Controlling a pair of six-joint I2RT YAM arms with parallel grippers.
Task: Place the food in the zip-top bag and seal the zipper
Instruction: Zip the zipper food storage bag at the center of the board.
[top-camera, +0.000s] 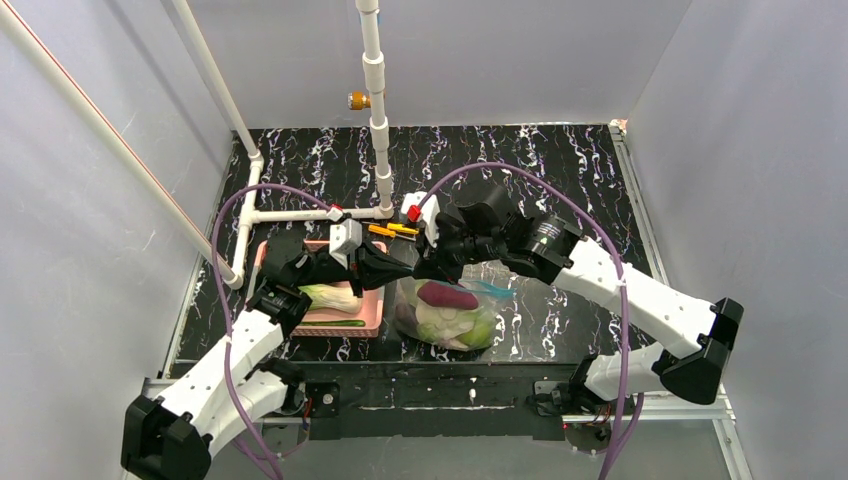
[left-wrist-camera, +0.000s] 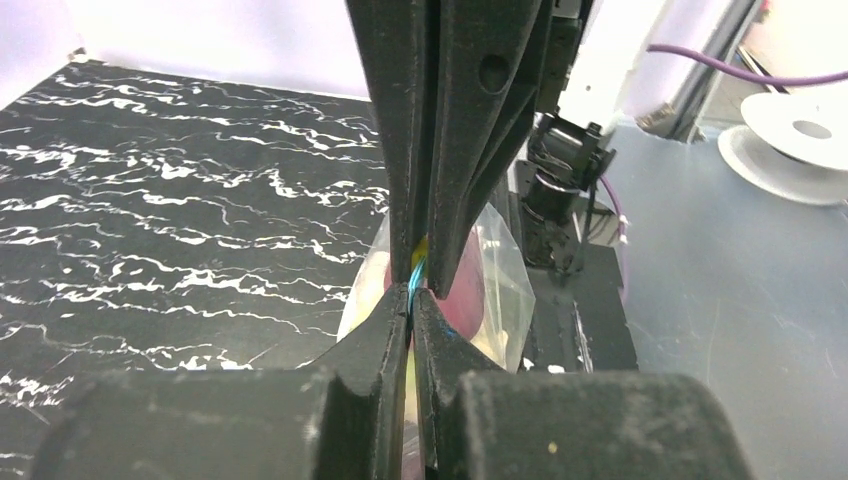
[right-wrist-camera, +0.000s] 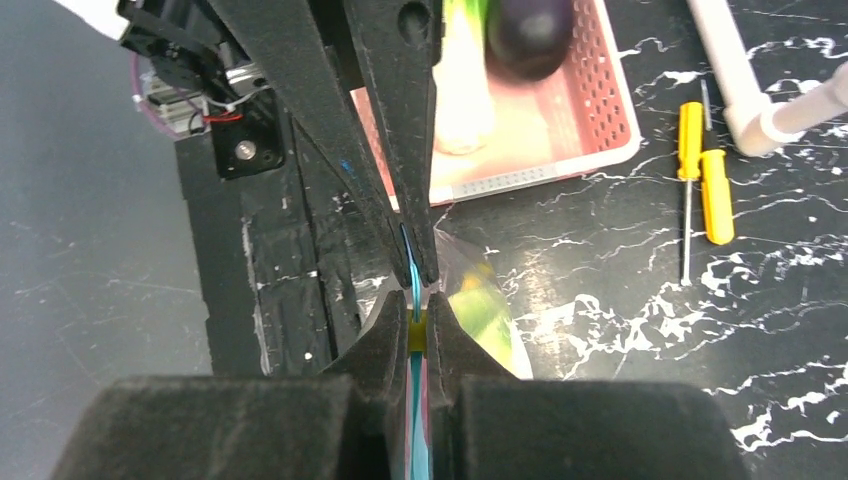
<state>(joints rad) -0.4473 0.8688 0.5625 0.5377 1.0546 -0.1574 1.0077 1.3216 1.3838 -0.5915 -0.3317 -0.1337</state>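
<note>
Black counter (top-camera: 560, 170) with white marbling, enclosed by grey walls. A white pipe frame (top-camera: 380, 140) stands at far centre-left.

1. Zip-top bag (top-camera: 455, 315): clear plastic, at near centre of the counter, just right of the pink basket (top-camera: 372, 324). It bulges with food. Seen through the plastic are a dark red-purple piece (top-camera: 447, 295) uppermost, a white-and-green leafy head (top-camera: 443, 322) below it, and a green piece (top-camera: 481, 330) on the right side.

2. Zipper (right-wrist-camera: 413, 285): thin teal-blue strip along the bag's upper edge, lifted above the contents. It runs in a line through both pairs of fingers.

3. Left end effector (top-camera: 398, 266): closed, with the jaws pinched onto the zipper.

4. Right end effector (top-camera: 432, 262): closed, pinching the same strip just beside the left one. The two sets of tips face each other and are almost touching.

5. Pink basket: perforated, left of the bag and partly under the left arm. It holds a pale white-and-green stalk (top-camera: 330, 296) and a dark purple rounded piece (right-wrist-camera: 530, 35), which is blurred in the right wrist view.

6. Yellow-handled screwdrivers (right-wrist-camera: 705, 170): two, side by side on the counter just beyond the basket, beside the foot of the pipe frame.
</note>
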